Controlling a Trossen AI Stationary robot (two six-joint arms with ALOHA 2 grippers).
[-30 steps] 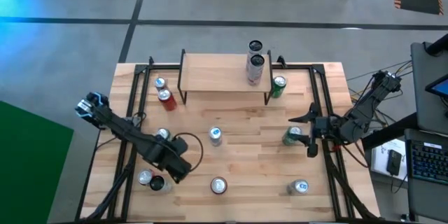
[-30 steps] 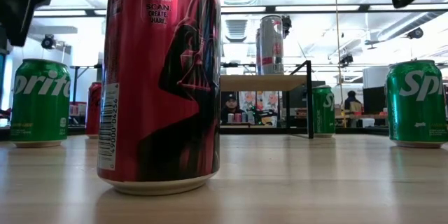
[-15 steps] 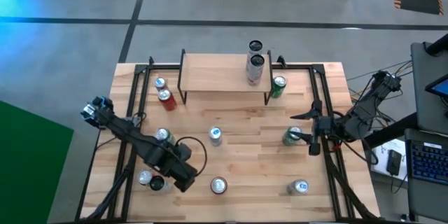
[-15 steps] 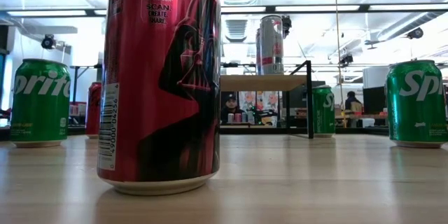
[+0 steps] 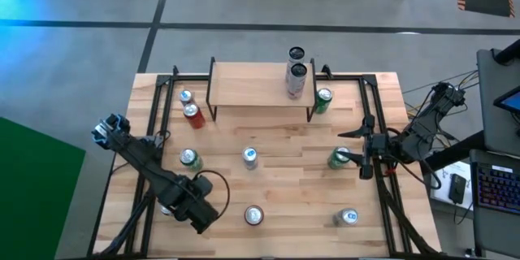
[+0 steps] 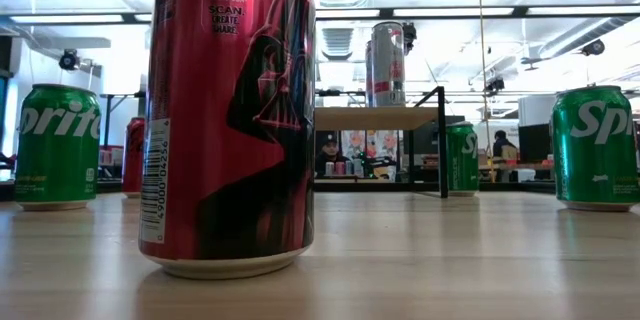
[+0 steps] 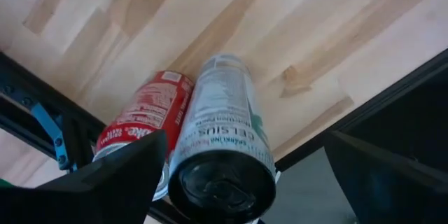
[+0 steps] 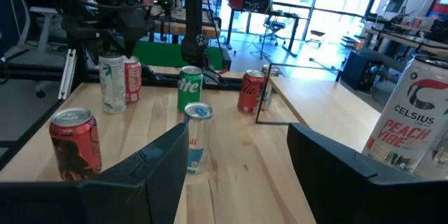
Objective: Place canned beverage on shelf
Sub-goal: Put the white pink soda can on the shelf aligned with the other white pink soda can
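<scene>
While both arms hang over the table (image 5: 284, 142), the shelf (image 5: 260, 84) stands at the far edge with two tall silver cans (image 5: 296, 71) upright near its right end; every other can sits on the table below it. Nearest the shelf's left legs are a small silver can (image 5: 185, 97) and a red can (image 5: 192, 114), and by its right legs a green can (image 5: 323, 100). Further out from the shelf, the left gripper (image 5: 184, 210) hovers at the near left corner, fingers (image 7: 115, 178) spread wide and holding nothing, straddling from above a white Celsius can (image 7: 221, 140) and a red can beside it (image 7: 140, 122), which touch each other. The right gripper (image 5: 349, 146) sits well out from the shelf's right end, its fingers (image 8: 133, 175) parted and empty, with a green can (image 5: 339, 158) just beside them. A green-topped can (image 5: 190, 158), a blue-and-silver can (image 5: 250, 158), a red can with a dark figure (image 6: 228, 110) and another silver-topped can (image 5: 348, 217) stand scattered across the near half.
</scene>
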